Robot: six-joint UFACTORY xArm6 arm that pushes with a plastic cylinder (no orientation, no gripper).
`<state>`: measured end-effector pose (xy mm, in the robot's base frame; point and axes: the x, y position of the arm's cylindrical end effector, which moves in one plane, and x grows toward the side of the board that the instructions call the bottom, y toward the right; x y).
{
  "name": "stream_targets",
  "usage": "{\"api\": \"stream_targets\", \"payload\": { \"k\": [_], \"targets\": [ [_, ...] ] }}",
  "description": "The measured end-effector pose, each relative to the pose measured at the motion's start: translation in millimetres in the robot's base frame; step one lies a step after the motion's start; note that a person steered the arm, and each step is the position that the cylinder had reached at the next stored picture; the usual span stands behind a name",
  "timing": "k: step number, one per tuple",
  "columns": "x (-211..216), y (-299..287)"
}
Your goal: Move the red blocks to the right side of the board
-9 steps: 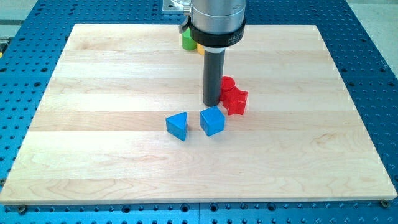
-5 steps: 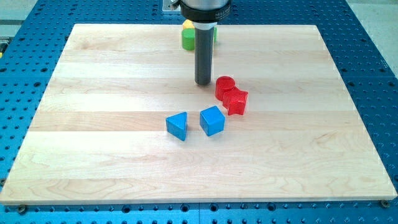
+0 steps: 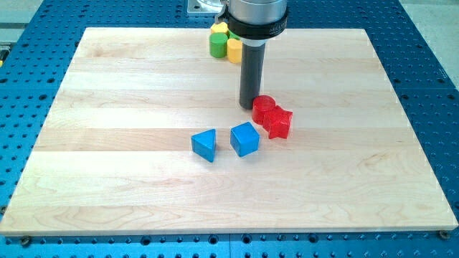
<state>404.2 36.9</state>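
**Red pair just right of centre, wide bare wood to the right**

Two red blocks sit together a little right of the middle of the pale wooden bench [image 3: 129,79]: a red cylinder [image 3: 264,107] and, touching it at the lower right, a red block of irregular, star-like shape [image 3: 278,122]. From them toward the view's right edge the wood lies bare, and the same holds toward the view's bottom. Both blocks are glossy, plain red plastic, standing flat on the wood.

The arm carries no pincer, only a dark rod; its tip [image 3: 249,106] rests just at the cylinder's left side, touching or nearly so. To the lower left of the red pair stands a blue cube [image 3: 244,139], near but apart, and beside that a blue wedge-shaped block [image 3: 205,145]. At the view's top, partly behind the arm, a green cylinder [image 3: 217,46] and a yellow block [image 3: 234,49] lie close together near the bench's far edge. A blue perforated table [image 3: 430,64] surrounds the bench.
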Motion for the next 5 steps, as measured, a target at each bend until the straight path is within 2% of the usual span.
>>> {"api": "stream_targets", "payload": {
  "k": [2,5],
  "targets": [
    [43.7,0.0],
    [65.8,23.1]
  ]
}}
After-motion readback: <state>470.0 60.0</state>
